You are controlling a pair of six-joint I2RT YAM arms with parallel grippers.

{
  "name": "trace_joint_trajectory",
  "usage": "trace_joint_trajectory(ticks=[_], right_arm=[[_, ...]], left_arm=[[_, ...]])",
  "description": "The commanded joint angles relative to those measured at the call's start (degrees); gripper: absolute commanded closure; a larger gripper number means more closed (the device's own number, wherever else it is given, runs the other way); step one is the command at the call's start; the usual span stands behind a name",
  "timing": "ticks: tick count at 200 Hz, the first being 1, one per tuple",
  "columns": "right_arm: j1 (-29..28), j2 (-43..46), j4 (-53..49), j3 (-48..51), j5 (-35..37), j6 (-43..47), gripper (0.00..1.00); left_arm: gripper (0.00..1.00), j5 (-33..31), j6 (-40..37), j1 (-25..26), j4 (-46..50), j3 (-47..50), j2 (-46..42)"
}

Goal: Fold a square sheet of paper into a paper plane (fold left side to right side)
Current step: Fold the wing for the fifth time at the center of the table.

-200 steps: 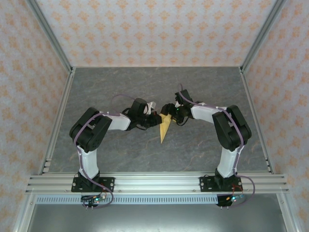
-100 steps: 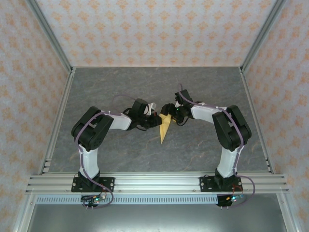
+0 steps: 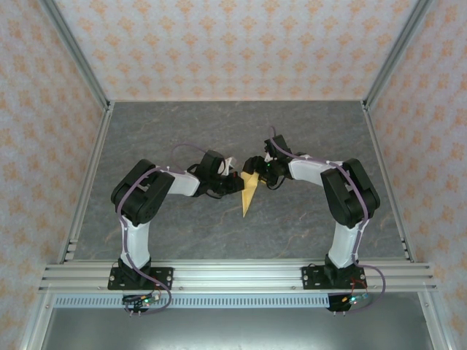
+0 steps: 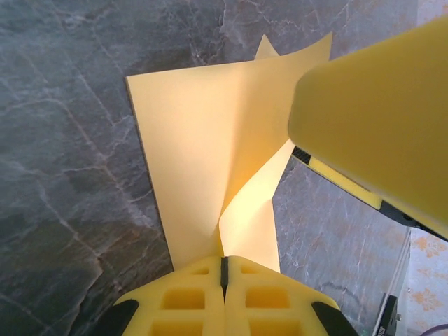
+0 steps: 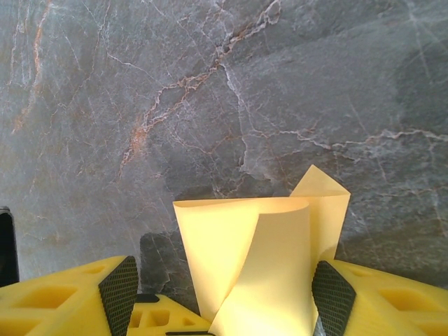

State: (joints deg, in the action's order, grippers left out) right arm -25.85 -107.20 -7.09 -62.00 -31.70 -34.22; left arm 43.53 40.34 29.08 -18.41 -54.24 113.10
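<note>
The yellow-orange paper (image 3: 249, 194) lies mid-table as a narrow pointed shape, its tip toward the arms. My left gripper (image 3: 235, 181) is shut on one edge of the paper (image 4: 203, 147), and the pinched flap curls up off the flat layer. My right gripper (image 3: 257, 168) stands open at the paper's far end. In the right wrist view the lifted flap of the paper (image 5: 259, 245) rises between the spread fingers of that gripper (image 5: 225, 297). One right-hand finger (image 4: 378, 119) shows large in the left wrist view, just above the curled flap.
The dark grey marbled tabletop (image 3: 306, 131) spreads out on all sides of the paper. Patterned walls with metal frame posts (image 3: 79, 69) enclose it. The aluminium rail (image 3: 233, 275) holding the arm bases runs along the near edge.
My left gripper has stayed in place with the paper's edge in it. The right arm and the paper's tip have stayed put.
</note>
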Motion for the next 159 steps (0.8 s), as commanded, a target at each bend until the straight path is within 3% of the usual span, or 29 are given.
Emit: trace_joint_trajectory(ticks=[1,64,96,122,144,159], right_arm=[[-0.3,-2.1,-2.3,1.8,1.0,1.2,0.28],[-0.3,6.5,-0.8,3.7,4.1,2.0,0.3],[-0.3,8.9,-0.2,6.6,3.7,1.8,0.53],[-0.3,9.0,3.0,9.3,0.4,1.0,0.78],[-0.3,8.1,5.9,10.1,-2.6,0.4,0.9],[-0.3,7.3,6.3,10.1,-2.4,0.5,0.94]], left_arm=[[1.0,-1.2,-2.0,-0.7,1.1,-0.7,0.5],[1.0,-1.4,-2.4,-1.0,0.8,0.2,0.9],[1.0,-1.5,-2.4,-1.1,0.8,0.7,0.4],[1.0,-1.6,-2.4,-1.1,0.7,0.9,0.4],[1.0,-1.6,-2.4,-1.1,0.8,0.8,0.4],[1.0,-1.6,-2.3,-1.1,0.9,0.8,0.4]])
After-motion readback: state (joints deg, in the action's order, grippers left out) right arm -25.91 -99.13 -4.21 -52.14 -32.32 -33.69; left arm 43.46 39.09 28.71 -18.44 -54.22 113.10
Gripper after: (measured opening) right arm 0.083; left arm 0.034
